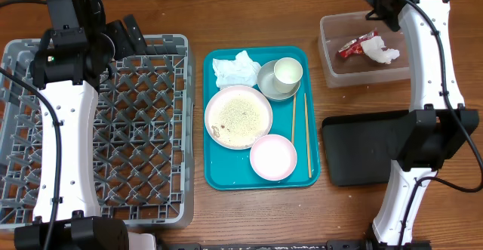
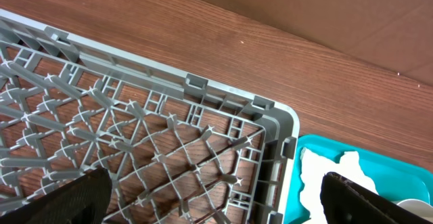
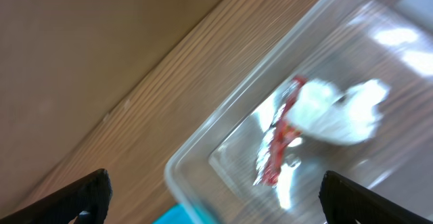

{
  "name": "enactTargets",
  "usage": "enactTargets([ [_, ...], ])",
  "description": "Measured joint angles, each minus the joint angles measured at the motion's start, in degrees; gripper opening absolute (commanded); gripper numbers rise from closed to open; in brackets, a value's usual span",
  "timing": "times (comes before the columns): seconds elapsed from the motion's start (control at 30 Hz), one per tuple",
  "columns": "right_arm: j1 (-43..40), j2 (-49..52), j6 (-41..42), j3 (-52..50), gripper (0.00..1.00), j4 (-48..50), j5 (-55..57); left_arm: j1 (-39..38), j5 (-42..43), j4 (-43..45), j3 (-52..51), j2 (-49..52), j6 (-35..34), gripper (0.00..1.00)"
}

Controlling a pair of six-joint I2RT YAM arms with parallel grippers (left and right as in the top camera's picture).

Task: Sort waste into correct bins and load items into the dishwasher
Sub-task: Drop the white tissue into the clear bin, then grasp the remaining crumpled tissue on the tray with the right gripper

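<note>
A brown wood-grain bench (image 1: pixel 249 220) carries everything, with a plain brown panel (image 2: pixel 325 7) rising behind its far edge. At its middle lies the teal tray (image 1: pixel 213 176). On the tray are a crumpled napkin (image 1: pixel 234 70) at the far corner, a white cup (image 1: pixel 287 71) standing in a grey bowl (image 1: pixel 272 87), a plate (image 1: pixel 238 116) dusted with rice scraps, a small bowl (image 1: pixel 273 158) at the near end and chopsticks (image 1: pixel 308 137) along the rim.

The dish rack (image 1: pixel 143 167) sits just beside the tray on the left arm's side, with a narrow strip of bare wood between them. On the other side are the clear tub (image 1: pixel 330 61), holding a snack wrapper (image 1: pixel 351 46) and a white wad (image 1: pixel 379 51), and nearer, the black tray (image 1: pixel 362 148).

The left tool (image 2: pixel 215 180) hangs spread wide over the rack's far corner nearest the tray, grasping nothing. The right tool (image 3: pixel 215 183) is released above the tub.
</note>
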Motion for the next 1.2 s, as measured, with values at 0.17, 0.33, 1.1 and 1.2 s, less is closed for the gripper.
enactTargets([
  [0.17,1.7,0.4,-7.1,0.0,1.00,1.7,-12.7,0.0,0.0,0.0,0.0,0.0,0.0,1.00],
  [0.33,8.8,0.6,-16.9,0.0,1.00,2.5,-18.9,0.0,0.0,0.0,0.0,0.0,0.0,1.00],
  [1.1,36.2,18.7,-22.8,0.0,0.96,11.6,4.7,0.0,0.0,0.0,0.0,0.0,0.0,1.00],
  [1.2,36.2,20.4,-22.6,0.0,0.94,11.6,5.6,0.0,0.0,0.0,0.0,0.0,0.0,1.00],
])
